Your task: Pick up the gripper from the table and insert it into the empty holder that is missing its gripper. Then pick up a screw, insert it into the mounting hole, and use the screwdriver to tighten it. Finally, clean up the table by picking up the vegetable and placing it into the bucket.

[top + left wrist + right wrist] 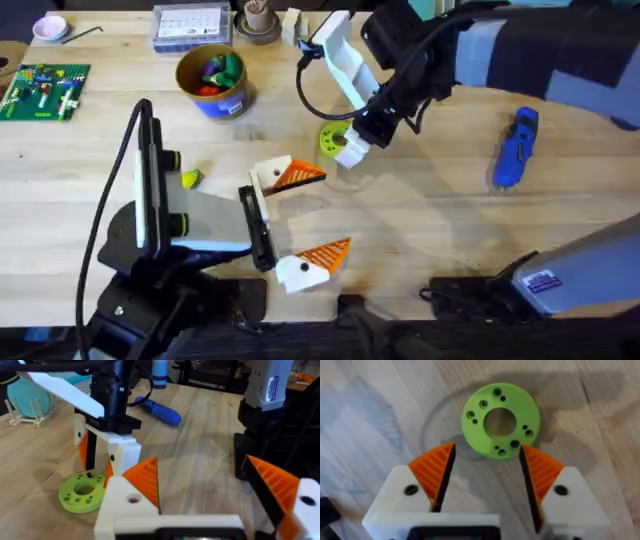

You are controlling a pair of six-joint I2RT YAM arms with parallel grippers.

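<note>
The right gripper is held spread wide over the middle of the counter, nothing between its orange ribbed pads. Just ahead of its fingertips, a bright green ring-shaped disc with small holes lies flat on the wood; in the overhead view the disc is partly covered by the white finger blocks. The left gripper is seen low on the counter, also opened wide, with one orange-tipped finger near the disc and the other closer to the arm bases; nothing is held between them. From the left wrist view, the right gripper is seen standing upright just above the disc.

The vegetable, a small yellow-green piece, rests on the counter just beside the left arm. The bucket, tan with a blue base and coloured pieces inside, stands at the far left-centre. The screwdriver, blue, lies well apart on the right side.
</note>
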